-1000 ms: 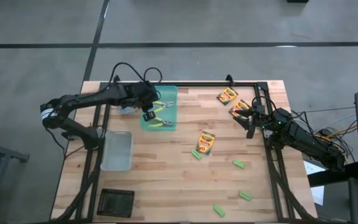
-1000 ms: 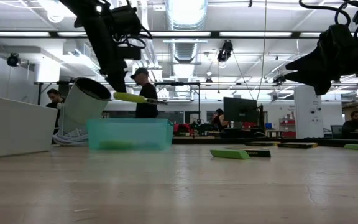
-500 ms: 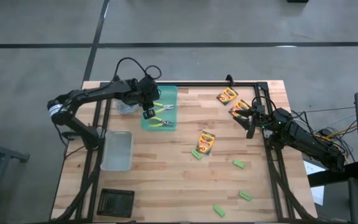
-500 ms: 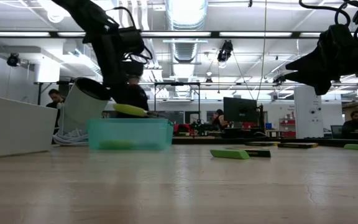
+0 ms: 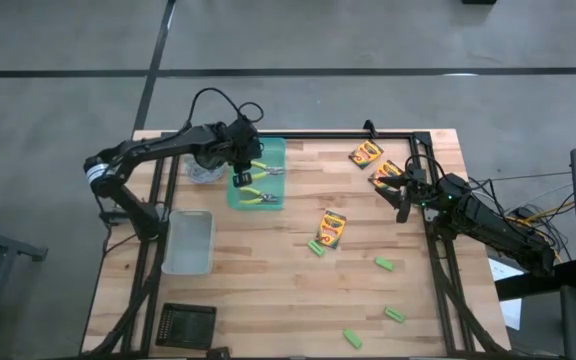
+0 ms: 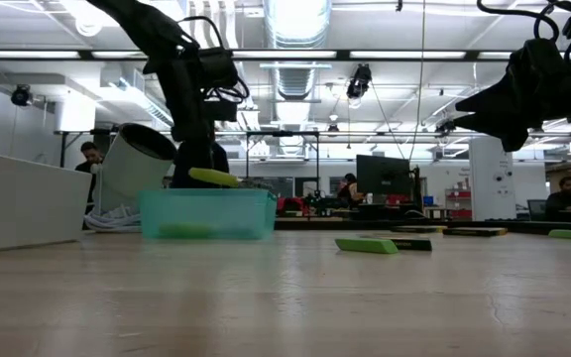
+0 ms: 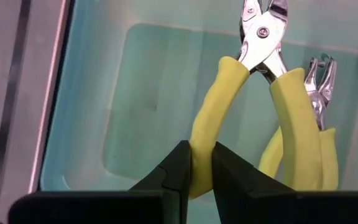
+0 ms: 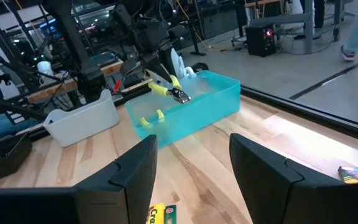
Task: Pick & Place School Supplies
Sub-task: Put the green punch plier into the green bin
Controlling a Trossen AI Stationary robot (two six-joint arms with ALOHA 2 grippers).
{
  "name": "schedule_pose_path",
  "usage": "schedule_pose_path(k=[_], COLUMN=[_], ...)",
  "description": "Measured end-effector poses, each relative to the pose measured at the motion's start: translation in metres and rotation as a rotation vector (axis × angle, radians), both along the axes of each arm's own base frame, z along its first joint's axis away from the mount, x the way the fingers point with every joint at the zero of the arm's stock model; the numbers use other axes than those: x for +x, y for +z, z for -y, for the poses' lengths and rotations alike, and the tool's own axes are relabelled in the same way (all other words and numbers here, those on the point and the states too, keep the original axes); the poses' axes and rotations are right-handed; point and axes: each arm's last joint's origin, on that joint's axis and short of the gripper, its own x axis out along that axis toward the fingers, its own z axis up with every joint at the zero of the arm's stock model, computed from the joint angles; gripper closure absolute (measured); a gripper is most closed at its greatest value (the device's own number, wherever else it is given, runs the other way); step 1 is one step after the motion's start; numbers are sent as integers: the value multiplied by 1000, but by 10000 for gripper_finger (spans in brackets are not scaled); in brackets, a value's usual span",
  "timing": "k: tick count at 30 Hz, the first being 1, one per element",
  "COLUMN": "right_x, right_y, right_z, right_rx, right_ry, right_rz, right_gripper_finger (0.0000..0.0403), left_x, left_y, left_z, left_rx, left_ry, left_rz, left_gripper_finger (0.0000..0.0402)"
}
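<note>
My left gripper (image 5: 240,176) hangs over the teal tray (image 5: 271,150), shut on a pair of yellow-green-handled pliers (image 7: 260,37). A second pair of pliers (image 7: 321,127) lies flat on the tray floor. My right gripper (image 5: 404,197) is open and raised near the table's right edge, beside two crayon boxes (image 5: 365,153) (image 5: 386,172) lying flat. A third crayon box (image 5: 330,228) lies mid-table. Several green blocks (image 5: 383,264) (image 5: 395,315) (image 5: 353,339) lie toward the near right, one (image 5: 315,247) beside the third box. My left gripper pinches one handle of the pliers (image 7: 199,163), near its free end, between its two fingers (image 7: 178,168). It comes from above, pointing down. The pliers (image 6: 214,178) are lifted clear just above the tray's rim, roughly level, with their metal jaws pointing away from the fingers.
A clear plastic bin (image 5: 188,242) stands near the table's left edge, and a dark flat object (image 5: 186,325) sits at the near left corner. A pale roll-like thing (image 5: 204,173) lies left of the tray. People stand in the room beyond the table (image 6: 87,157).
My left gripper has come down toward the teal tray and shifted slightly toward the far edge, still shut on the pliers. The pliers now hang lower, close above the tray's rim. My right arm has kept still.
</note>
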Motion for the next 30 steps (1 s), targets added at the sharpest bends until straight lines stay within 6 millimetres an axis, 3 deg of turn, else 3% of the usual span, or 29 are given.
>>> schedule_pose_path(k=[14,20,26,30], right_x=[0,0,0,0], right_y=[0,0,0,0], right_z=[0,0,0,0], right_rx=[0,0,0,0], right_ry=[0,0,0,0], right_rz=[1,0,0,0], right_gripper_finger=[207,207,207,207], left_x=[2,2,2,2], left_y=[-13,-7,8,18], left_z=[0,0,-2,-2], left_rx=[-77,-87,-114,-201], left_ry=[19,29,232,514], left_rz=[-33,-34,-8,62], left_gripper_finger=[348,348,348,348])
